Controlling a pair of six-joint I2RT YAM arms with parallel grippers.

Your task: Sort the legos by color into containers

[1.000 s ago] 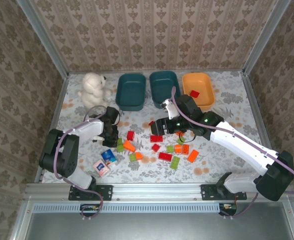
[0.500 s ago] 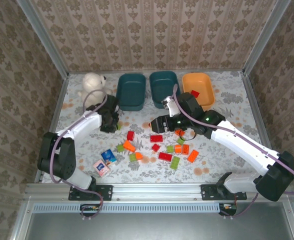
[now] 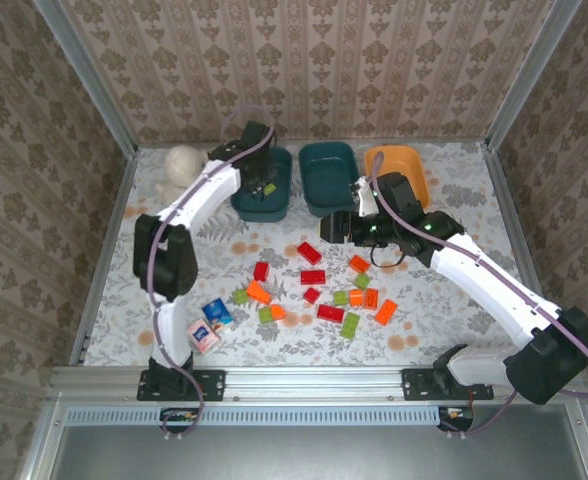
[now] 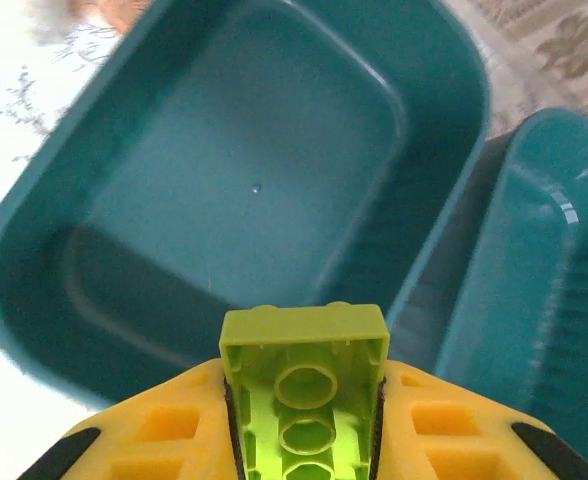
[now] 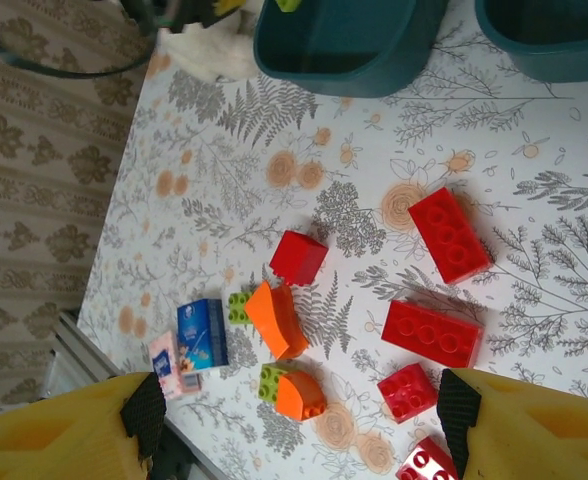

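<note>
Swung up from 9 o'clock, left jaws hang over the 11 o'clock teal tub (image 4: pixel 234 180), clenched on a green lego (image 4: pixel 304 350) to drop; right jaws stand released.

A light green lego (image 4: pixel 304 385), hollow underside showing, is held above the leftmost teal tub (image 4: pixel 234 190); red, orange and green legos (image 3: pixel 312 277) lie scattered on the surface (image 3: pixel 434 335).
</note>
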